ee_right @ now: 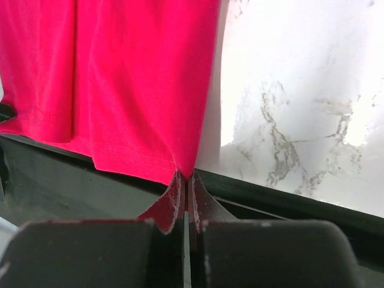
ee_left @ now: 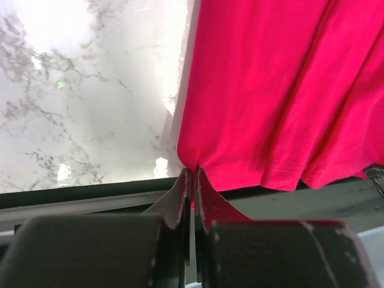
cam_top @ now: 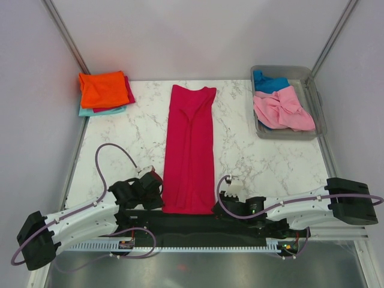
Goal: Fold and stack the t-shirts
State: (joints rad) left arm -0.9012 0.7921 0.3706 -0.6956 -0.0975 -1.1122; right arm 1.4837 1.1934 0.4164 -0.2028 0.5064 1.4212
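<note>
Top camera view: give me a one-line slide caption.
The left gripper and right gripper pinch the near corners of a crimson shirt lying as a long strip on the marble table.

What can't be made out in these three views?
Top view: where left gripper and right gripper pinch crimson shirt, masked by their bodies.
Top view: teal shirt, mostly under orange shirt; blue shirt in tub, partly under light pink shirt.
Wrist views: most of it, cut by frame edges.

Table (cam_top: 138,138) free beside crimson shirt (cam_top: 191,150); stack (cam_top: 103,89), tub (cam_top: 319,111) far.
</note>
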